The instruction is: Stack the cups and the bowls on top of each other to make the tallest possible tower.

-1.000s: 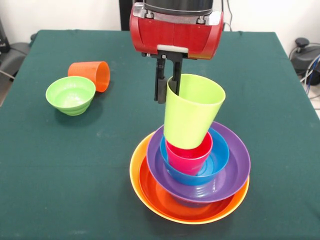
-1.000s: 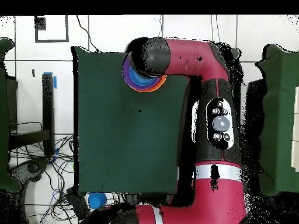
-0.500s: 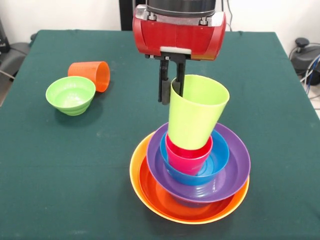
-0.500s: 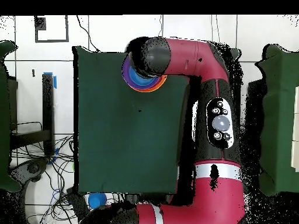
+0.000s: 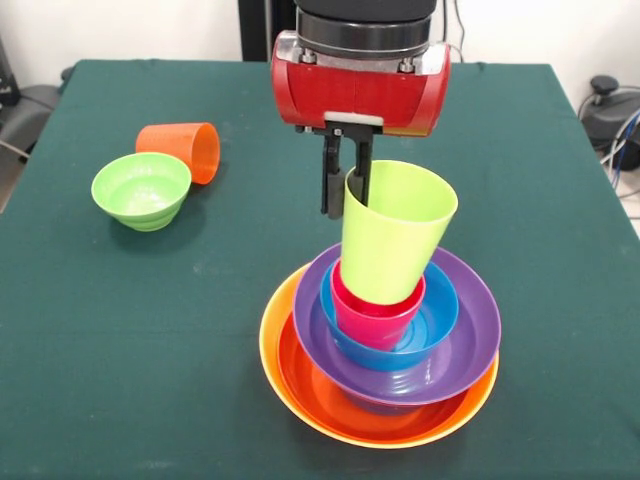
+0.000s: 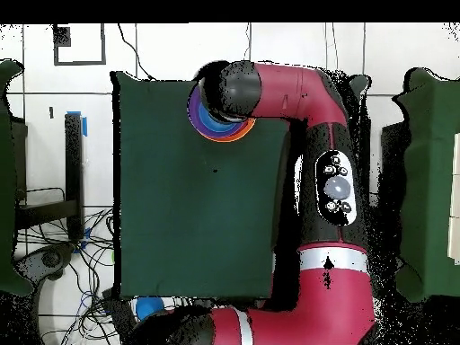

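Where the green-clothed surface (image 5: 120,380) lies bare at front left, nothing crowds the stack. Farther back on that side: a small green bowl (image 5: 141,189) upright, and just behind it an orange cup (image 5: 181,150) tipped on its side, mouth toward the centre. Well apart from both, the tower (image 5: 380,350): yellow-orange bowl (image 5: 275,370) as base, then red-orange bowl (image 5: 320,395), purple bowl (image 5: 470,340), blue bowl (image 5: 440,315), pinkish red cup (image 5: 375,315). Lowered into that last one, slightly tilted, a lime green cup (image 5: 390,235). Pincer (image 5: 345,180) closed on the lime cup's rim at its back left edge (one finger outside, one apparently inside). Beyond the surface, pale floor, cables and dark gear; from overhead, mostly hidden under the arm (image 6: 296,90).
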